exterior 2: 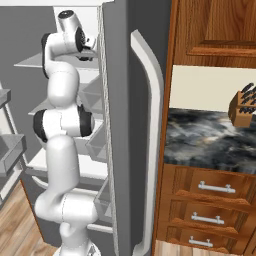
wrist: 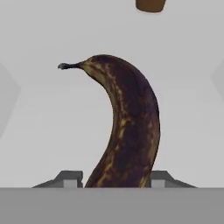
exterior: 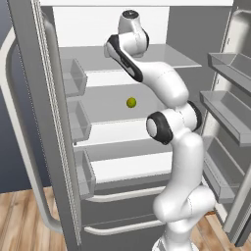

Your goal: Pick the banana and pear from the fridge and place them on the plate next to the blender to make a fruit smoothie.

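Fingers (wrist: 117,178) flank the curved, dark brown-black banana (wrist: 127,131), contact unclear; small yellow-green pear (exterior: 131,102) sits on a glass fridge shelf (exterior: 98,110).

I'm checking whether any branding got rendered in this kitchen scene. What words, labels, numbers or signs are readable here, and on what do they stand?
None: no readable text appears in any view.
The fridge doors, shelves and bins are plain.
The banana carries only dark and yellow mottling, no sticker.
The pear is unmarked.
The knife block on the counter and the wooden drawers show no lettering.
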